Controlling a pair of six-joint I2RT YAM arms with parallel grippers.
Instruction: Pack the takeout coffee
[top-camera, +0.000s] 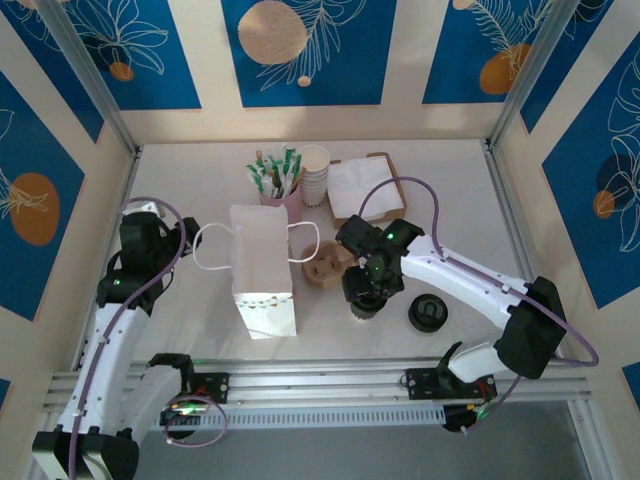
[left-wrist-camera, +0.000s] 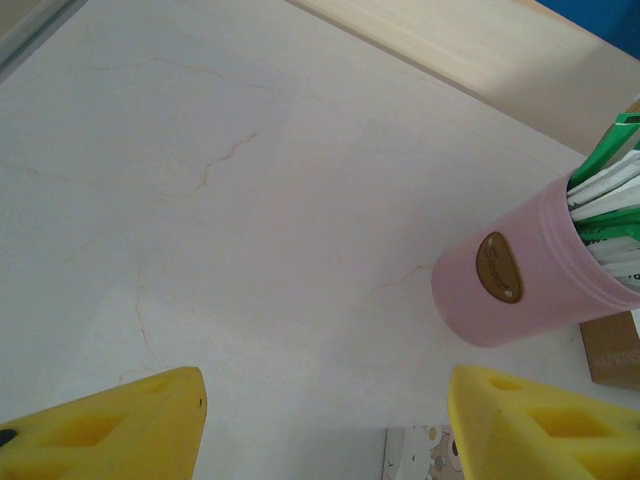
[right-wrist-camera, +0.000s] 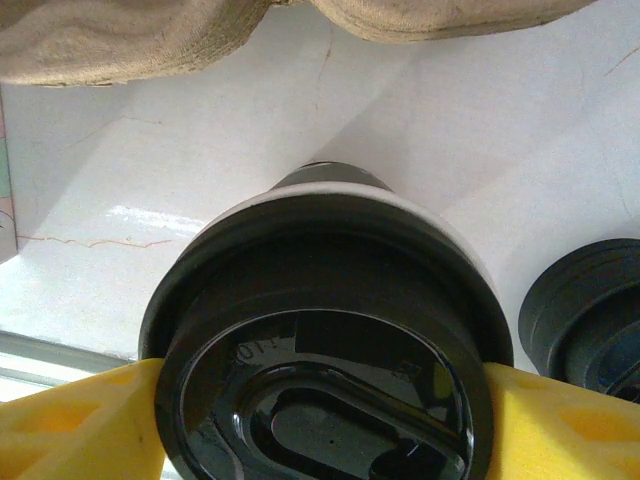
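Note:
The takeout coffee (right-wrist-camera: 322, 290), a pale cup under a round black lid, sits between the yellow fingers of my right gripper (right-wrist-camera: 325, 425), which press on the lid's rim from both sides. From above, the right gripper (top-camera: 368, 292) covers the takeout coffee (top-camera: 364, 310) just right of the white paper bag (top-camera: 262, 270), which stands with its handles spread. Whether the cup rests on the table or hangs above it I cannot tell. My left gripper (left-wrist-camera: 325, 425) is open over bare table left of the bag, nothing between its fingers (left-wrist-camera: 110, 428).
A loose black lid (top-camera: 428, 313) lies right of the coffee. A brown cardboard piece (top-camera: 328, 265) sits between bag and right arm. At the back stand a pink holder of green sachets (top-camera: 285, 198), stacked white cups (top-camera: 315, 175) and a napkin tray (top-camera: 368, 187).

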